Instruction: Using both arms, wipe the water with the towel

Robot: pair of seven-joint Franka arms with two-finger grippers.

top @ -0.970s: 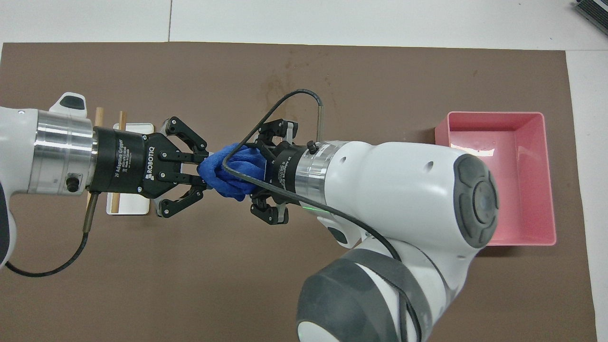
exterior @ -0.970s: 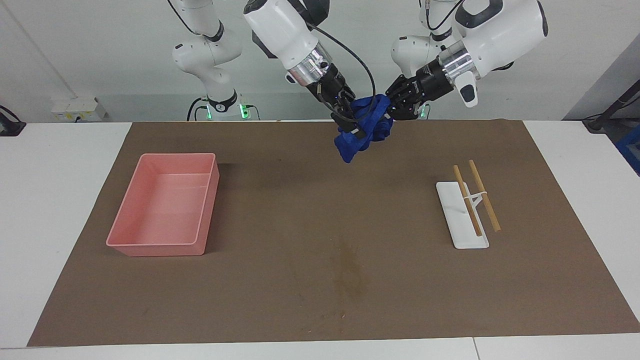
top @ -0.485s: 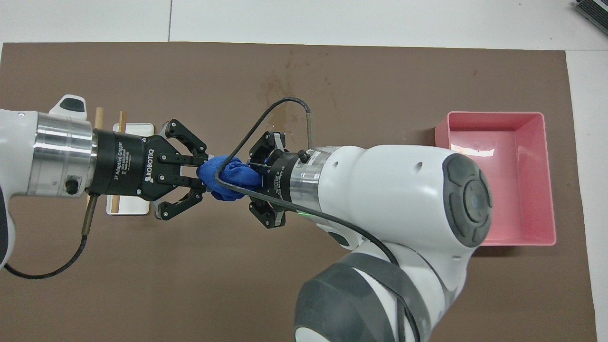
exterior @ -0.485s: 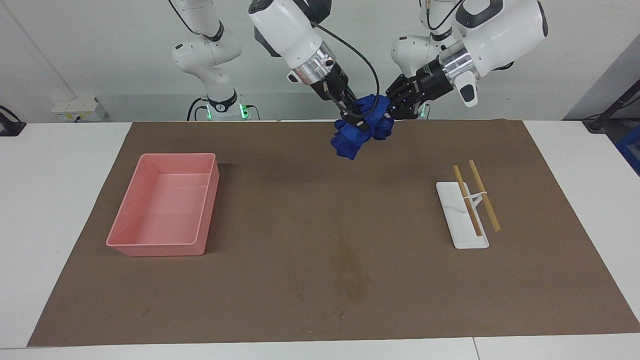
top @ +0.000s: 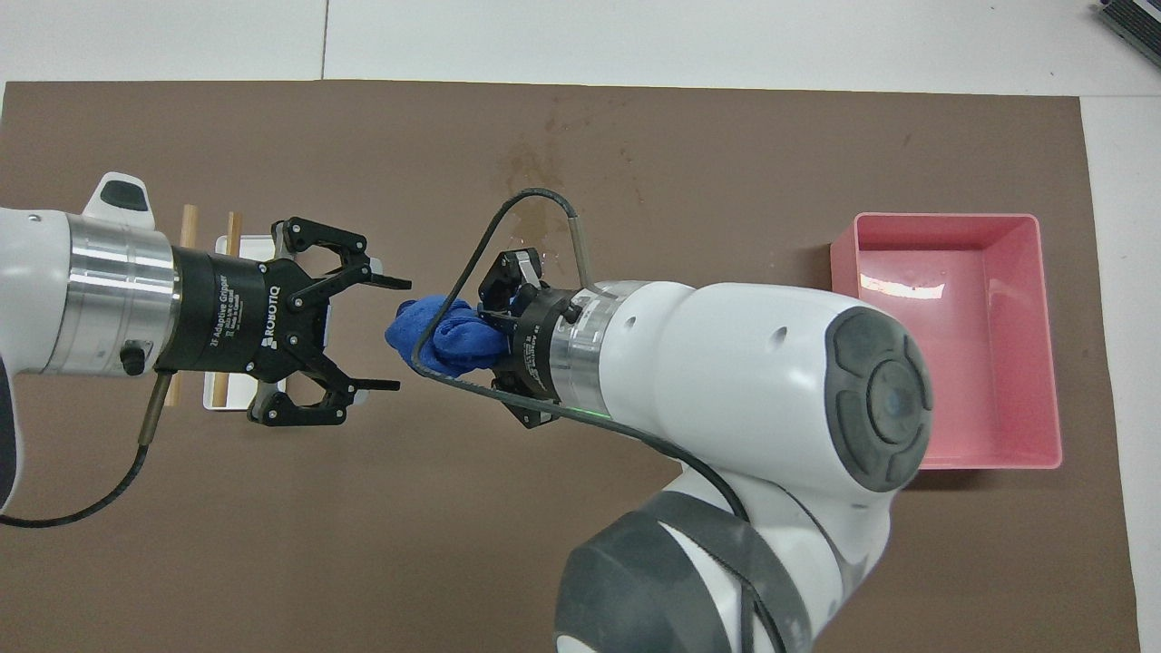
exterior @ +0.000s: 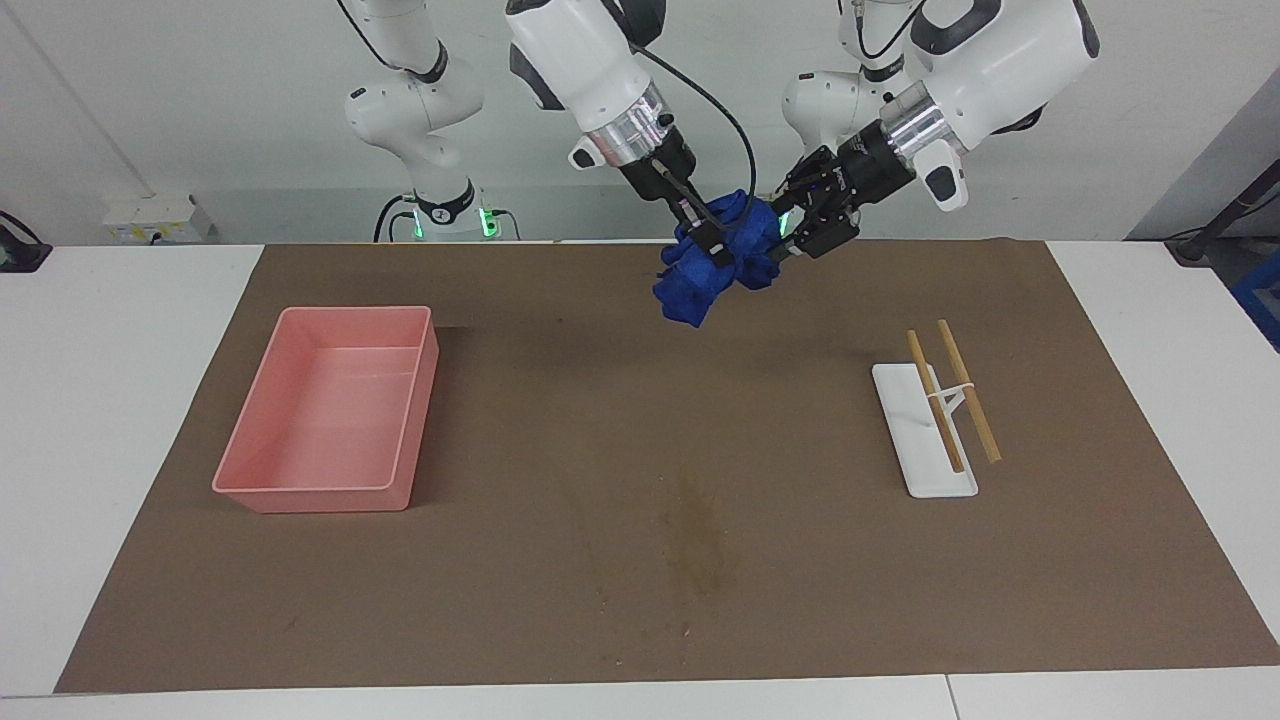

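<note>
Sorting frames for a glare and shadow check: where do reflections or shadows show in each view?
Overhead view: a bright white glare streak lies on the glossy floor of the pink plastic tray. Facing view: the tray throws a dark shadow on the brown mat toward the robots; no glare elsewhere.

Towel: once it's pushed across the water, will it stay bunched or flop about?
Probably floppy: the towel hangs in soft folds below the right gripper. Likely light, held by one pinch; the left gripper is open. It may spread or drag unevenly over the water.
</note>
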